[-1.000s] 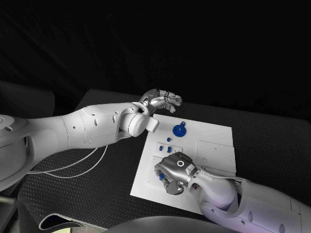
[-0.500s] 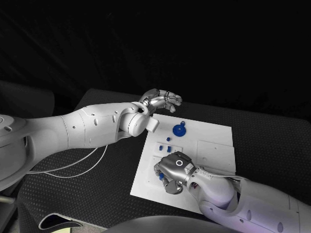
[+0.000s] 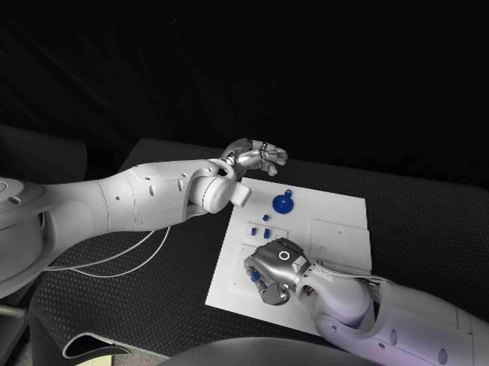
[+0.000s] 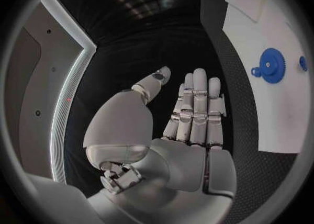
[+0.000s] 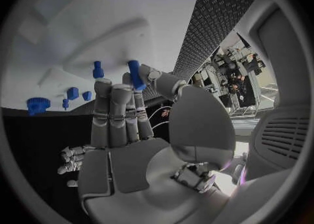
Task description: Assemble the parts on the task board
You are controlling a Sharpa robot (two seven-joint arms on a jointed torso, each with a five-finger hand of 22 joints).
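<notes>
The white task board [image 3: 332, 240] lies mid-table. My right hand [image 3: 275, 271] is over its near left part and pinches a blue peg [image 5: 136, 75] between thumb and a fingertip. A second blue peg [image 5: 98, 70] stands on the board [image 5: 78, 20] just beyond the fingers. A blue gear [image 3: 283, 203] sits near the far left corner, with small blue parts [image 3: 266, 232] between it and my right hand. My left hand [image 3: 256, 158] hovers off the board's far left corner, fingers straight, holding nothing. The left wrist view shows that hand [image 4: 190, 119] and the gear [image 4: 269, 65].
The board has a raised square panel [image 3: 338, 236] on its right half. A white cable [image 3: 112, 263] loops over the black table to the left of the board. The gear [image 5: 38, 105] and small blue parts [image 5: 73, 93] lie beyond my right fingers.
My right hand has shifted and turned slightly over the board's near left part. The left hand has stayed in place.
</notes>
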